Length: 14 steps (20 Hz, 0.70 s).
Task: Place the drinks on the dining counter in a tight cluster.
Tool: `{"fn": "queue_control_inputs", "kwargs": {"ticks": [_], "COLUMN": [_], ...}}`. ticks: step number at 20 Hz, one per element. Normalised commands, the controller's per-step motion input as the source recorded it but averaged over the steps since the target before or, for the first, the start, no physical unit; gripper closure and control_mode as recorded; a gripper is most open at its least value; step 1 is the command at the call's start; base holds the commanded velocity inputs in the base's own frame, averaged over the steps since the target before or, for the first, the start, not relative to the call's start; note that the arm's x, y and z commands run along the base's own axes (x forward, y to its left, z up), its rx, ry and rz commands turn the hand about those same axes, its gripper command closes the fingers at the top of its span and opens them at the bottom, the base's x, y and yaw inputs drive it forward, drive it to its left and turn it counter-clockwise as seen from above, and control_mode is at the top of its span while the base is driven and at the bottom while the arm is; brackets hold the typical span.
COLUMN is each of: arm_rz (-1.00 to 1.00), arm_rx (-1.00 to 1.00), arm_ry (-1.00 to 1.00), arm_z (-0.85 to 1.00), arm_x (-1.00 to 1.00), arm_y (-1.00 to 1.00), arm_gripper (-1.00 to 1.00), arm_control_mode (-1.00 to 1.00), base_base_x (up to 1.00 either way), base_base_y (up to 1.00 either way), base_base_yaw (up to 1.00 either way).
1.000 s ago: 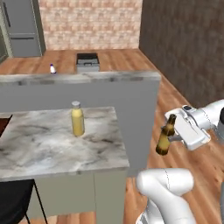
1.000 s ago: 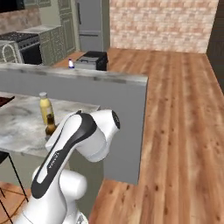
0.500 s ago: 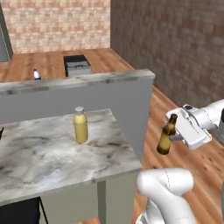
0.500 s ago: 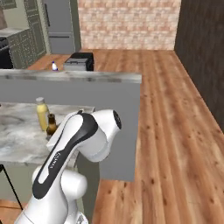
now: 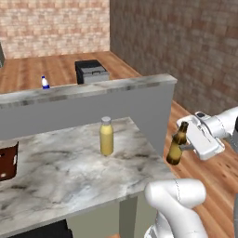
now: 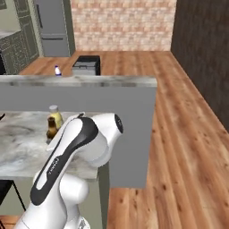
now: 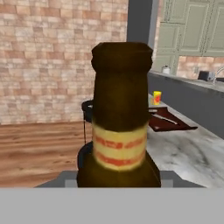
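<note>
From the left base view, the yellow bottle [image 5: 106, 136] stands upright on the bench [image 5: 56, 172], near its back ledge and toward the right edge. That one looks done. The pincer [image 5: 186, 142] holds the brown glass bottle [image 5: 176, 144] in the air, just past the right edge of the bench, so it is not set down yet. The small blue-and-white bottle [image 5: 45, 82] stands on the floor beyond the back ledge, well apart from the yellow one.

From the right base view, the brown glass bottle [image 6: 51, 129] shows just beside the yellow bottle [image 6: 56, 116], partly behind the arm.

From the hand view, the brown glass bottle [image 7: 119, 118] sits tight in the pincer. I think two bottles are left to place.
</note>
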Motion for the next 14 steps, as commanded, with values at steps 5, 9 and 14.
{"fn": "queue_control_inputs", "kwargs": {"ticks": [5, 9, 14], "arm_rz": [0.00, 0.00, 0.00], "arm_rx": [0.00, 0.00, 0.00], "arm_ry": [0.00, 0.00, 0.00], "arm_z": [0.00, 0.00, 0.00], "arm_x": [0.00, 0.00, 0.00], "arm_y": [0.00, 0.00, 0.00], "arm_gripper": [1.00, 1.00, 1.00], "arm_control_mode": [1.00, 1.00, 1.00], "base_base_x": [0.65, 0.45, 0.04], "base_base_y": [0.02, 0.00, 0.00], "base_base_yaw": [0.00, 0.03, 0.00]}}
